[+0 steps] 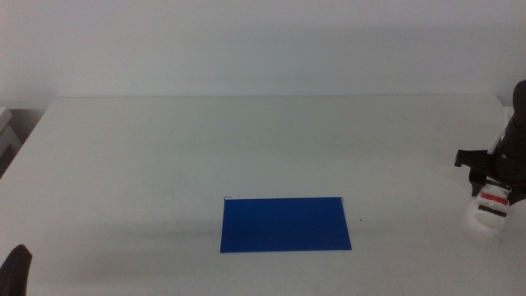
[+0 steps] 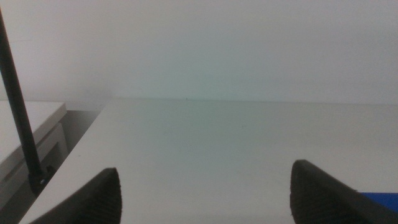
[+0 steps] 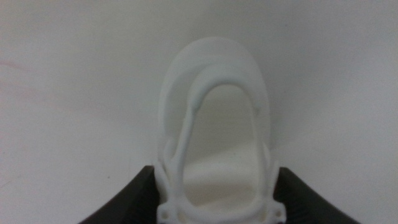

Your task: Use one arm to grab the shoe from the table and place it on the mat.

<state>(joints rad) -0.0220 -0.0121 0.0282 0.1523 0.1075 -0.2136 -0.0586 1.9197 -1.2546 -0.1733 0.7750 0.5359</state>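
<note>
The left gripper [image 1: 16,267] is seen at the bottom left corner of the middle view, high over the worktop [image 1: 246,148] and well apart from everything else. In its wrist view its jaws are spread wide with nothing between them, only bare white surface and a sliver of blue at one edge.

The mat [image 1: 285,224] lies flat on the worktop, a little right of centre in the near half, with its long sides running across the view. Nothing rests on it.

At the far right edge of the middle view, the shoe [image 1: 489,214] is found on the worktop, well apart from the mat. Its white sole and a red strap above a black one can be made out. The right gripper [image 1: 491,191] is placed directly over it, at the end of the black arm [image 1: 518,131] that comes in from the right. In the right wrist view, the shoe [image 3: 214,130] is seen between the two dark jaws, which are closed against its sides. Whether it is lifted off the surface cannot be told.
</note>
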